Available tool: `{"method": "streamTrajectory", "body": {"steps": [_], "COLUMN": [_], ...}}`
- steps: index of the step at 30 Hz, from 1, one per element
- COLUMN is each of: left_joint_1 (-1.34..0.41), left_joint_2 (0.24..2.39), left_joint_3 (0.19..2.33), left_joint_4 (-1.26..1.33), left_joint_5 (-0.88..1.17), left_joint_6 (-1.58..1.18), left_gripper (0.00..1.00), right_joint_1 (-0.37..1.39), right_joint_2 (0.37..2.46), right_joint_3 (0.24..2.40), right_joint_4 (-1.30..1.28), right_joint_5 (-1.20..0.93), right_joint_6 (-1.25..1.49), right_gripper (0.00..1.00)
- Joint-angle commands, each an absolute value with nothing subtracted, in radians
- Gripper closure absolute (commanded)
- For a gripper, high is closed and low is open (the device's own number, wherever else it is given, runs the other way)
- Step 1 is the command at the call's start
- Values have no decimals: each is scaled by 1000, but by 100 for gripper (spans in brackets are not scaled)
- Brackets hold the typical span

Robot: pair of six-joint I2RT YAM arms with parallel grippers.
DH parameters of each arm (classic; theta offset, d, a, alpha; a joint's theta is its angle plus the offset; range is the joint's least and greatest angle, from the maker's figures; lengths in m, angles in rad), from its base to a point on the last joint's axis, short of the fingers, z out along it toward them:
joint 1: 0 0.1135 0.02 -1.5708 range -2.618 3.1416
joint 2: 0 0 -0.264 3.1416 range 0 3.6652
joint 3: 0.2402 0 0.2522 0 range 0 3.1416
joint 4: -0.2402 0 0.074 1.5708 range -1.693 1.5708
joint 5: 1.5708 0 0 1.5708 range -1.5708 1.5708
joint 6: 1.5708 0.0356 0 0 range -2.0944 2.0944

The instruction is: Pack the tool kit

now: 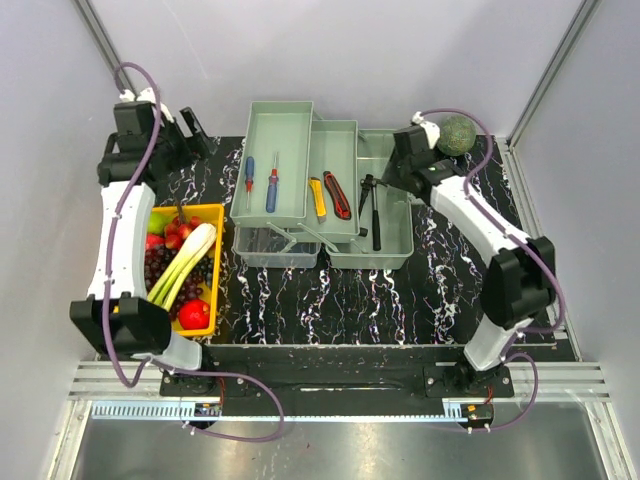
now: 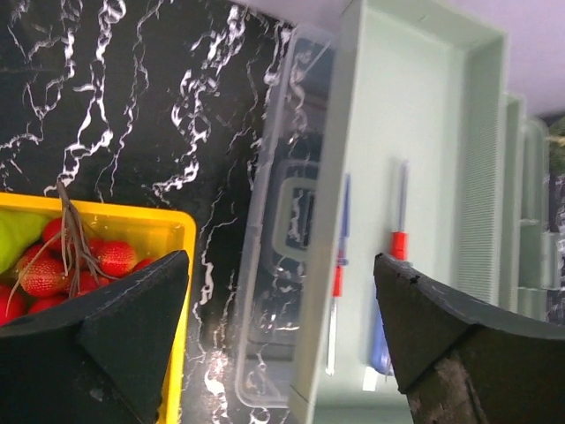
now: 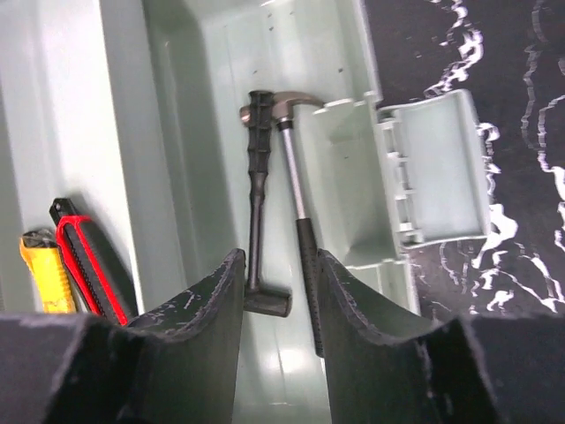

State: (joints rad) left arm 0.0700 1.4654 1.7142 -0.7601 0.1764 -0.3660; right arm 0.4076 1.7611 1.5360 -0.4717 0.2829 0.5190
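- Left gripper (image 2: 281, 261) was spread wide, empty, over the toolbox's (image 1: 395, 235) left edge.
- Right gripper (image 3: 281, 258) was narrowly apart, gripping nothing, above two hammers (image 3: 256, 177) in the toolbox bottom.
- Toolbox sat unfolded, trays (image 1: 275, 150) out, beside a fruit bin (image 1: 219, 270).

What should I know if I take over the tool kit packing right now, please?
Left gripper: open, empty, beside the top tray.
Right gripper: open, empty, above the hammers in the toolbox bottom.
Two screwdrivers lie in the top tray, two knives in the middle tray.
Done: visible tools are in.
Left: probably fold the trays in and shut the clear lid.
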Motion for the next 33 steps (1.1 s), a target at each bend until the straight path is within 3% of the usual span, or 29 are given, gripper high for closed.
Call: {"method": "streamTrajectory", "body": {"steps": [1, 4, 10, 15, 21, 26, 33], "left_joint_1": [75, 75, 75, 69, 49, 28, 23], "left_joint_2": [1543, 1615, 1759, 1835, 1870, 1917, 1954], "left_joint_3": [1634, 1623, 1597, 1569, 1531, 1534, 1549], "left_joint_4": [-644, -653, -655, -615, -563, -560, -586], "left_joint_5": [225, 262, 337, 471, 474, 446, 373], "left_joint_6": [-270, -210, -201, -207, -215, -215, -201], "left_gripper": [14, 19, 30, 36, 38, 60, 74], "right_joint_1": [325, 246, 155, 124, 100, 75, 55], "right_joint_2": [1658, 1640, 1583, 1556, 1529, 1514, 1473], "right_joint_3": [1479, 1431, 1327, 1275, 1223, 1189, 1120], "right_joint_4": [-463, -445, -414, -402, -402, -400, -388], "right_joint_5": [254, 73, -46, -80, -83, -94, -95], "right_joint_6": [537, 541, 606, 632, 650, 664, 676], "right_gripper": [56, 54, 54, 55, 55, 55, 55]}}
